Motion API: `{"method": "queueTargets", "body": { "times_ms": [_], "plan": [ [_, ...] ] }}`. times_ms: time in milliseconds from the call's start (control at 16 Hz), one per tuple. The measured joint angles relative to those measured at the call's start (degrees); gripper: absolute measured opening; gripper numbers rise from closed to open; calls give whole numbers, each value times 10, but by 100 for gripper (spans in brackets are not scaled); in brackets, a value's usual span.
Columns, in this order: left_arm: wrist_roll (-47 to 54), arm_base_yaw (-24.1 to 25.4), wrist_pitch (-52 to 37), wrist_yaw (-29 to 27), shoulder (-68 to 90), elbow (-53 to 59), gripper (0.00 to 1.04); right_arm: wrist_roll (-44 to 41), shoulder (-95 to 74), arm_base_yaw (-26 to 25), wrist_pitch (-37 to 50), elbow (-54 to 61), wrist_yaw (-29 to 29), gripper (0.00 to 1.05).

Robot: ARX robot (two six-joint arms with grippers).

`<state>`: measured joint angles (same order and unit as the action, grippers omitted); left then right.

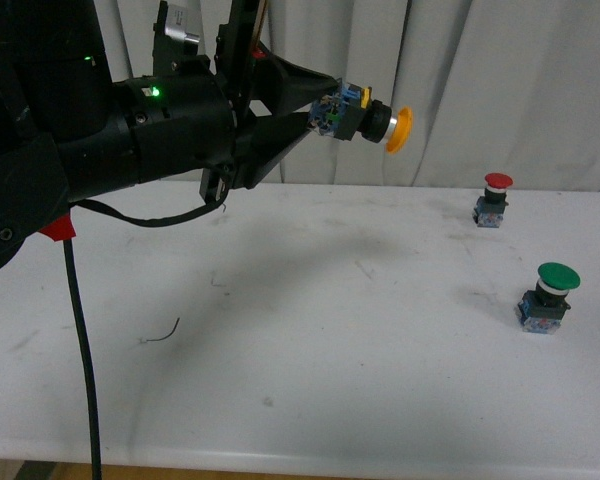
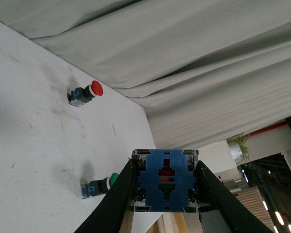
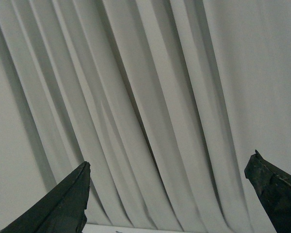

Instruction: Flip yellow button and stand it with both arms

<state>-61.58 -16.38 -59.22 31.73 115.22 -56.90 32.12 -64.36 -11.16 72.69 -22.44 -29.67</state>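
My left gripper [image 1: 325, 108] is shut on the yellow button [image 1: 372, 116] and holds it high above the white table [image 1: 310, 330], lying sideways with its yellow-orange cap pointing right. In the left wrist view the button's blue contact block [image 2: 165, 182] fills the gap between the two black fingers. My right gripper [image 3: 169, 189] is open and empty, its fingers wide apart, facing the grey curtain. The right arm is not in the front view.
A red-capped button [image 1: 493, 199] stands at the back right of the table, and a green-capped button [image 1: 549, 297] stands nearer on the right. Both show in the left wrist view, red [image 2: 85, 93] and green [image 2: 98, 186]. A curtain [image 1: 480, 90] hangs behind.
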Motion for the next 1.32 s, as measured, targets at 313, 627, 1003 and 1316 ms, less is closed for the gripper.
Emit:
{"method": "queueTargets", "body": {
  "times_ms": [313, 627, 1003, 1316],
  "plan": [
    [-28, 16, -46, -2, 0, -2, 30, 382, -441, 83, 7, -202, 44, 98],
    [-29, 15, -45, 3, 0, -3, 30, 547, -519, 179, 9, -264, 74, 98],
    [-29, 8, -47, 2, 0, -4, 30, 584, -547, 239, 10, -317, 107, 98],
    [-29, 7, -47, 2, 0, -4, 30, 591, -565, 275, 10, -320, 119, 98]
  ]
}}
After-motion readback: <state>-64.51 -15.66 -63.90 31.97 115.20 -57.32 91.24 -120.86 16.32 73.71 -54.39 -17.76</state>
